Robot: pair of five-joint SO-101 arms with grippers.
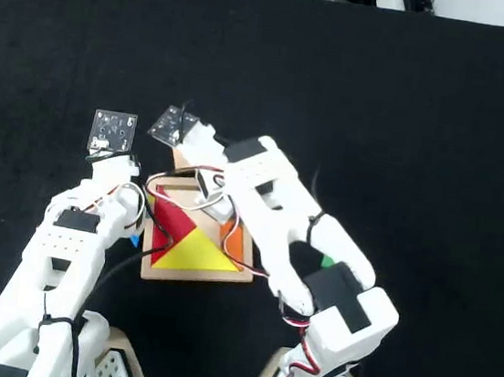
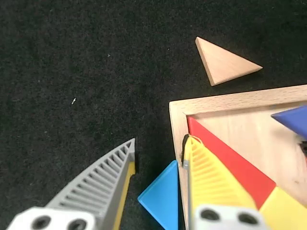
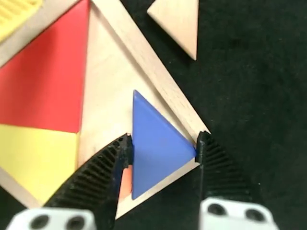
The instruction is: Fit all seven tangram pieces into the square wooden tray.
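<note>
The right gripper (image 3: 163, 146) pinches the dark blue triangle (image 3: 152, 155) over a corner of the tray (image 3: 158, 72), apparently to seat it there.

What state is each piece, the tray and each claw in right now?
Tray: partly filled.
Red triangle: lying flat in the tray.
Yellow triangle: flat in the tray, beside the red.
Blue triangle: gripped at a tray corner.
Light blue triangle: on the cloth, outside the tray.
Plain wooden triangle: on the cloth, outside the tray.
Left claw: open, empty.
Right claw: shut on the blue triangle.
</note>
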